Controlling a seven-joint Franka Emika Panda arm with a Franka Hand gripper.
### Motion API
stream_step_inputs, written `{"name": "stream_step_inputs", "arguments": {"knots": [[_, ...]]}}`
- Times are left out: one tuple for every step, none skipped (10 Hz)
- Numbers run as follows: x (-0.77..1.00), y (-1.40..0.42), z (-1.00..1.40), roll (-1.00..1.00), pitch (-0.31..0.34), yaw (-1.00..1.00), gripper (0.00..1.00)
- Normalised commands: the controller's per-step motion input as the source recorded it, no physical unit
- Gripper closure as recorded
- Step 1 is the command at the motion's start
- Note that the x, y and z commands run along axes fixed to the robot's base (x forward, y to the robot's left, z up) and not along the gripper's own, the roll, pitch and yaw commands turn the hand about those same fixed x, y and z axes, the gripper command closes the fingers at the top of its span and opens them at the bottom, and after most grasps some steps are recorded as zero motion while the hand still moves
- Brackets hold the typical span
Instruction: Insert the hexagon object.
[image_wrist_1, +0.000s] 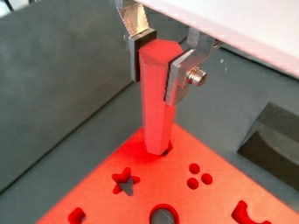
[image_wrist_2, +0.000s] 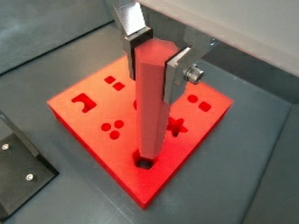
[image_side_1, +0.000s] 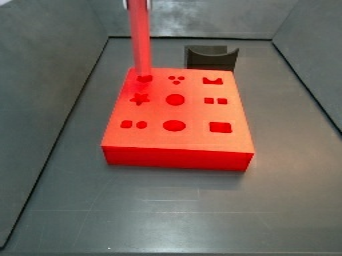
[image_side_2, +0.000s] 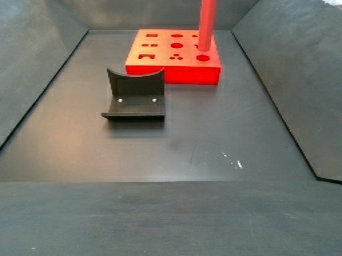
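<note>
The hexagon object (image_wrist_1: 156, 96), a long thin red peg, stands upright with its lower end just above a hole at a corner of the wide red block (image_wrist_1: 105, 188). It also shows in the wrist view (image_wrist_2: 153, 105) and in both side views (image_side_1: 139, 40) (image_side_2: 207, 22). My gripper (image_wrist_1: 162, 54) is shut on the peg's upper end, silver fingers (image_wrist_1: 179, 74) pressed on two opposite faces; it also shows in the wrist view (image_wrist_2: 160, 54). In both side views the gripper is out of frame above. The block (image_side_1: 181, 120) (image_side_2: 174, 62) has several shaped holes.
The dark fixture (image_side_2: 134, 97) stands on the grey floor, away from the block; it also shows behind the block in a side view (image_side_1: 210, 56) and at the edge of the wrist views (image_wrist_1: 274, 140) (image_wrist_2: 17, 171). Grey walls enclose the floor.
</note>
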Motion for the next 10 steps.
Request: {"name": "stream_step_inputs", "arguments": {"knots": [[0.09,0.03,-0.29,0.23,0.034,0.00,1.00],[0.03,0.09,-0.28,0.28,0.037,0.00,1.00],[0.00,0.09,-0.27,0.28,0.021,0.00,1.00],[0.00,0.05,-0.33,0.32,0.009,0.00,1.00],[0.00,0.00,-0.27,0.11,0.000,0.04,1.00],[0.17,0.00,-0.17,0.15,0.034,0.05,1.00],[0.05,0.13,0.00,0.17,0.086,0.00,1.00],[0.00,0.06,0.07,0.11,0.091,-0.01,1.00],[0.00,0.00,-0.01,0.06,0.007,0.00,1.00],[0.00,0.00,-0.03,0.08,0.004,0.00,1.00]]}}
